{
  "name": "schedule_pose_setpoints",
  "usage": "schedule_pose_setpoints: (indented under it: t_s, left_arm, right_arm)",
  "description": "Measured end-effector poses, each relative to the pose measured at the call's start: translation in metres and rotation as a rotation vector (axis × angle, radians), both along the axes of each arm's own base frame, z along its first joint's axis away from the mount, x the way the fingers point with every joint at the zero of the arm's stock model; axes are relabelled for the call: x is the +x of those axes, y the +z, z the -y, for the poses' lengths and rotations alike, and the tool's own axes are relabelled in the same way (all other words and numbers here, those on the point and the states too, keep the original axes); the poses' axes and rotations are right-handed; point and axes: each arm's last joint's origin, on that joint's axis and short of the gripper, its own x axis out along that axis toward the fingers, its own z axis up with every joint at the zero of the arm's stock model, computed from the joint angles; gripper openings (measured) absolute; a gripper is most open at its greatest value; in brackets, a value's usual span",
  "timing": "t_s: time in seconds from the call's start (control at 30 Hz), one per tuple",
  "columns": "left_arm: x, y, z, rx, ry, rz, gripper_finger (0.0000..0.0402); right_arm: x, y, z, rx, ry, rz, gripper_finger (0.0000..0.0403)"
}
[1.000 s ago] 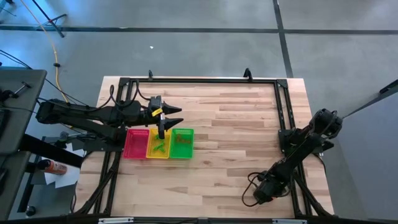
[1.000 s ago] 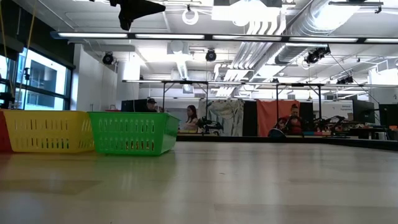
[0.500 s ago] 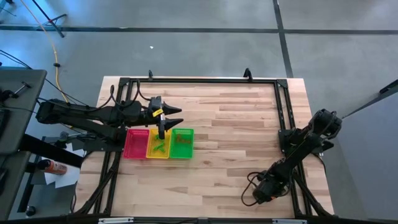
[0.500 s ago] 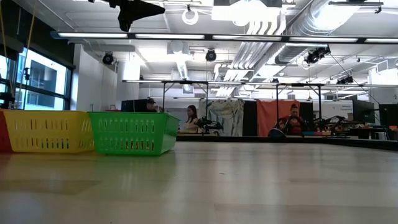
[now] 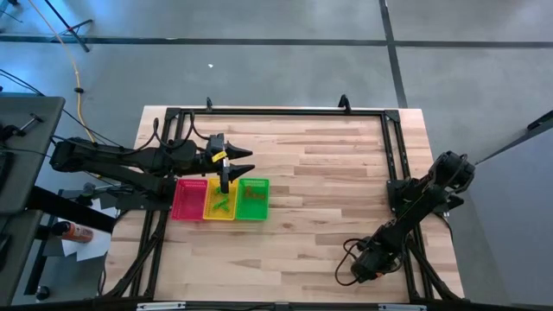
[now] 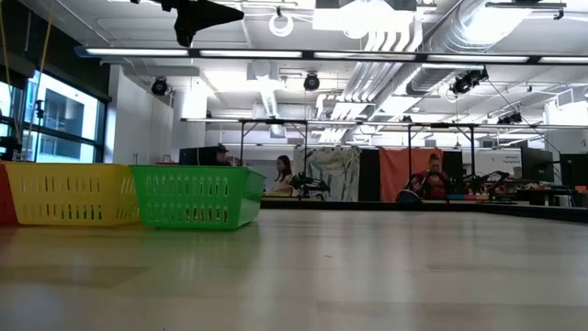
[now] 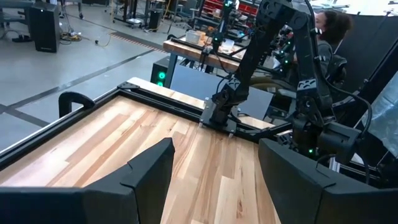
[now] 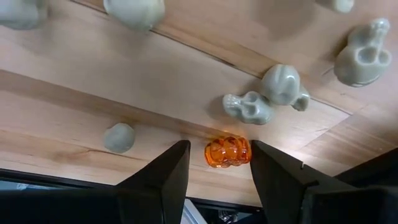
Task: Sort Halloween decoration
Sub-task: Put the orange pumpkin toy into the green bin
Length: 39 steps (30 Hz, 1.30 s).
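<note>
Small trinkets lie on the wood under my right gripper (image 8: 219, 148), at the table's near right corner (image 5: 359, 269). An orange pumpkin-shaped trinket (image 8: 227, 151) lies between its open fingers. Several pale grey trinkets (image 8: 261, 99) (image 8: 118, 137) (image 8: 364, 53) are scattered beyond it. My left gripper (image 5: 238, 168) hangs open over the far edge of three trays, with nothing between its fingers (image 7: 214, 149). The trays stand side by side: red (image 5: 188, 199), yellow (image 5: 220, 199) and green (image 5: 253, 197). Small pieces show in the yellow and green trays. My right gripper points steeply down with one finger on either side of the orange trinket's sides. One finger (image 8: 273, 168) stands right against it, and I cannot tell whether it touches. A gap shows at the other finger (image 8: 168, 174). The trinket lies on the table.
A dark metal frame (image 5: 393, 147) runs around the tabletop, and its rail (image 8: 249, 211) passes just beside the orange trinket. Bare wood (image 5: 328, 173) lies between the trays and the right arm. People sit at benches in the room beyond the table (image 6: 432, 179).
</note>
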Motion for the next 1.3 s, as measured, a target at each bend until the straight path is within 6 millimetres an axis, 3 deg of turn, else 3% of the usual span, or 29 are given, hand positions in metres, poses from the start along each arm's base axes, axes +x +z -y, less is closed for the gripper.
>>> schedule_pose_setpoints:
  t_s: [0.13, 0.5, 1.0, 1.3]
  left_arm:
    - [0.000, 0.000, 0.000, 0.000, 0.000, 0.000, 0.0225]
    - [0.000, 0.000, 0.000, 0.000, 0.000, 0.000, 0.0225]
    - [0.000, -0.001, 0.000, 0.001, 0.000, -0.013, 0.0225]
    - [0.000, -0.002, 0.000, 0.002, 0.000, -0.025, 0.0225]
  right_arm:
    - [0.000, 0.000, 0.000, -0.005, 0.000, -0.001, 0.0157]
    - [0.000, 0.000, 0.001, -0.009, 0.005, 0.002, 0.0086]
    - [0.003, 0.003, -0.003, 0.026, 0.061, 0.032, 0.0087]
    - [0.005, 0.027, -0.004, 0.062, 0.092, 0.129, 0.0087]
